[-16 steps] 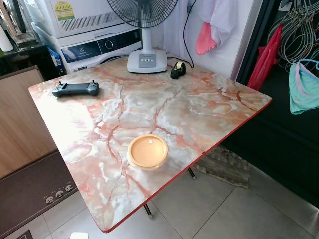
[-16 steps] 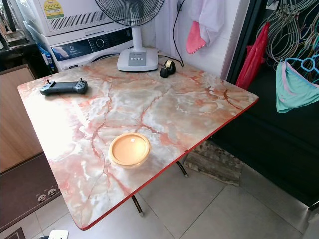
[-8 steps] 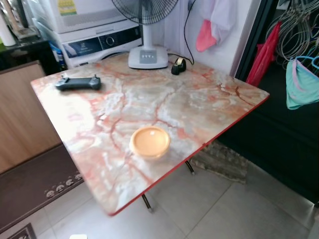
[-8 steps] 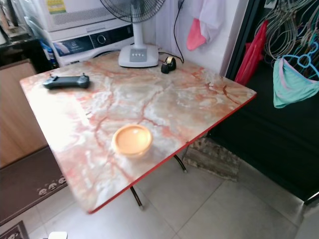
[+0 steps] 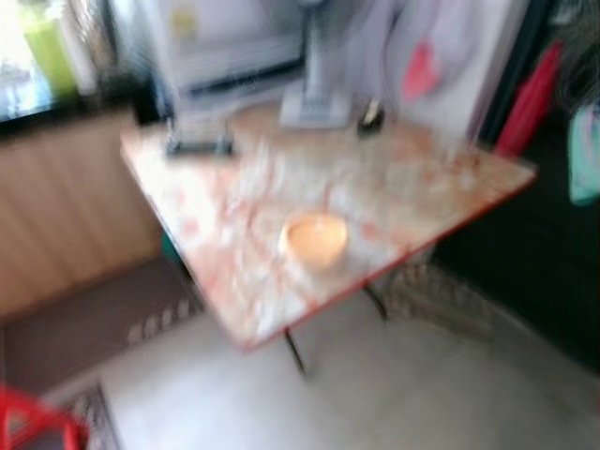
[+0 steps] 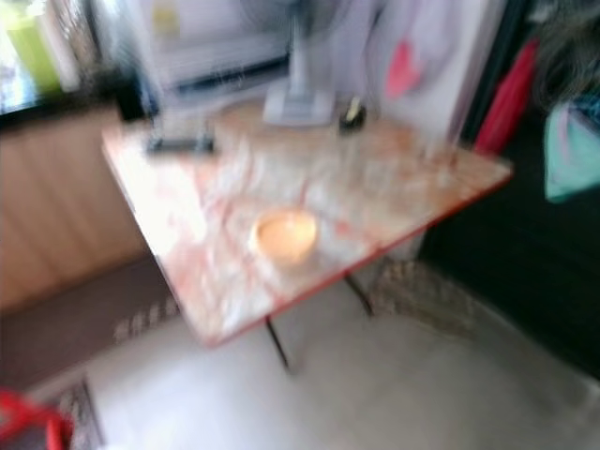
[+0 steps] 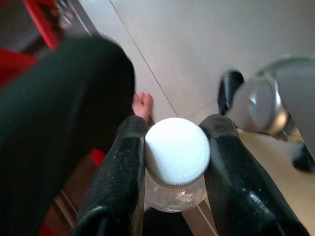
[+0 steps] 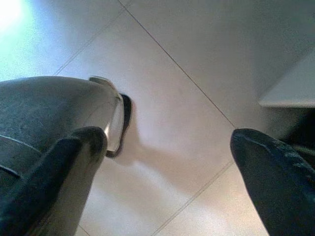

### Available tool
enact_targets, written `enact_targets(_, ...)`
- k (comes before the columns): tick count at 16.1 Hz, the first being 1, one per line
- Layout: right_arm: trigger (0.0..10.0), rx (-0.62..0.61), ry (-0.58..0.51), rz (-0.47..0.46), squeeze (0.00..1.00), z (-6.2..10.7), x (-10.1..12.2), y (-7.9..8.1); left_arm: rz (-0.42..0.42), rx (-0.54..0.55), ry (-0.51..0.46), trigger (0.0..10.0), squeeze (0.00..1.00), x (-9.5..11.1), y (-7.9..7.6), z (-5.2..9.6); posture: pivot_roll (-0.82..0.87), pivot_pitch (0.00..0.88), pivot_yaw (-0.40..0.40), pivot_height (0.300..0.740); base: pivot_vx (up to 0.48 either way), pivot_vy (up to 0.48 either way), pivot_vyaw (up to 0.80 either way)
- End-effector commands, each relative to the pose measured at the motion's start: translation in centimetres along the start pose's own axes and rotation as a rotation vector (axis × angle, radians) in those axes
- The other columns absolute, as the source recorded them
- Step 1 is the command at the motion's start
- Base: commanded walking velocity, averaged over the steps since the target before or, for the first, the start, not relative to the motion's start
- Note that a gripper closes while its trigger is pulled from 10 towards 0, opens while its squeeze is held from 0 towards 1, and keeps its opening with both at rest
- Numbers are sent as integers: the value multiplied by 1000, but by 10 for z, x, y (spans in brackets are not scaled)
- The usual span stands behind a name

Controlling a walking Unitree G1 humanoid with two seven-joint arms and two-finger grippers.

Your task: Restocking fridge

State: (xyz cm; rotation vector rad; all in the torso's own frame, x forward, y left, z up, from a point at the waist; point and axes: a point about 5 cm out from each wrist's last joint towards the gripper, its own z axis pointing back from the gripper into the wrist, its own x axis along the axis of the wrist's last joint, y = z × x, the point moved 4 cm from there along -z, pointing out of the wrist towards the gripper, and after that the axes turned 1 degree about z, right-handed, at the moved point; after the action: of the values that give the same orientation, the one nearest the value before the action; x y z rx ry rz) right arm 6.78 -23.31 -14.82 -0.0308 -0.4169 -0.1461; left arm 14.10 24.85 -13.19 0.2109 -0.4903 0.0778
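Observation:
My left gripper point(image 7: 176, 132) is shut on a clear bottle with a white screw cap point(image 7: 177, 151), one black finger on each side of its neck, held low over the tiled floor. Over bare floor tiles my right gripper point(image 8: 167, 140) is open, its fingers far apart with nothing between them. The blurred head views take in a marble-patterned table point(image 5: 412, 187) with a red edge. On its near part sits an orange bowl point(image 5: 315, 240).
A dark controller point(image 5: 199, 145), a fan base point(image 5: 314, 108) and a tape dispenser point(image 5: 371, 116) stand at the table's far side. A wooden cabinet point(image 5: 75, 206) and a mat point(image 5: 84, 323) are on the left. A person's dark-trousered leg point(image 7: 59, 113) and bare foot point(image 7: 142, 104) are near the left gripper.
The whole picture has shifted and blurred as the camera moves; the table looks farther off. A red object has come into the lower left corner. Things on the table keep their places.

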Motion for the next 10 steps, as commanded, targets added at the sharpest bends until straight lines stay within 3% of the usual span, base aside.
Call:
enact_targets(1,10000,24,2,-6,0,-1,-2,8,-9,2,-16,10000,0,6,0,-1,38,0,-12,740,-281,0,0)
enact_targets(10,10000,15,1,-29,0,-1,-2,7,-8,7,9,10000,0,0,7,0,43,0,-11,740,-28,0,0)
